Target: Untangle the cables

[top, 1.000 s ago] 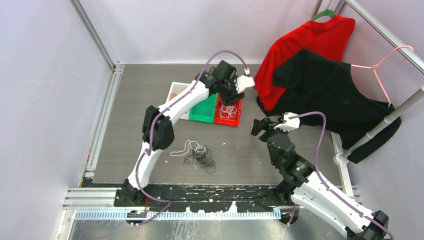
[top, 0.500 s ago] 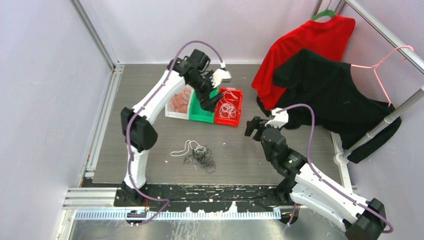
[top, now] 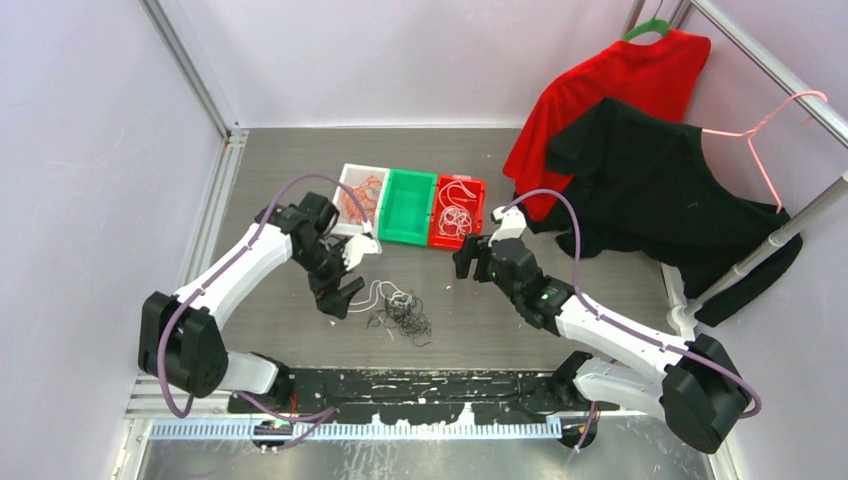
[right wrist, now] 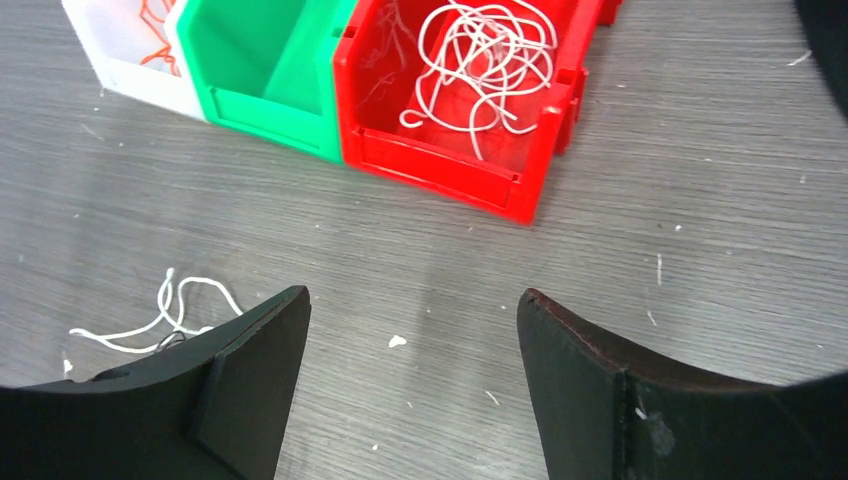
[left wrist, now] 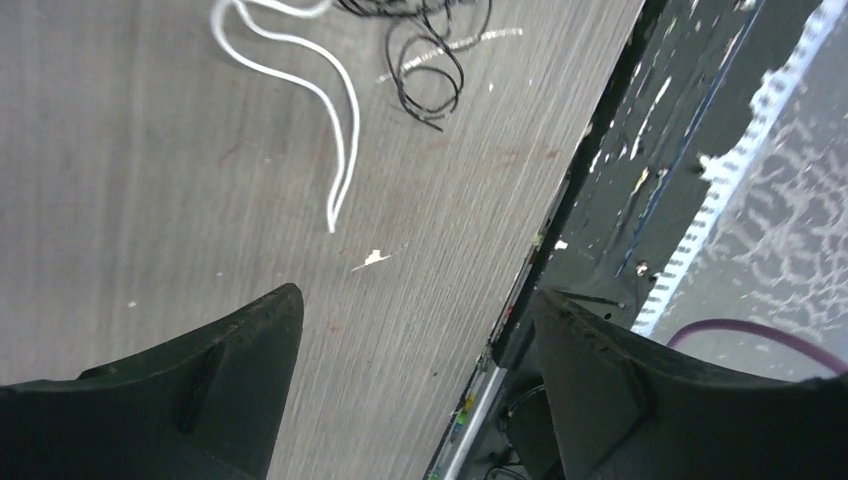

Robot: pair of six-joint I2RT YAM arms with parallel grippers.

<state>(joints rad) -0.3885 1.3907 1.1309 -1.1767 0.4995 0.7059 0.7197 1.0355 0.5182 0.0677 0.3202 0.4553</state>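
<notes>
Cables lie just right of the open, empty left tool, the nearer; right tool likewise open, empty.

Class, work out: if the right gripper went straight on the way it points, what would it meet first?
The right gripper would likely hit the red bin; depth is unclear.

The counter is surfaced in matt grey wood-grain. The red bin and green bin are moulded in glossy plastic. The cables are smoothly sheathed.
</notes>
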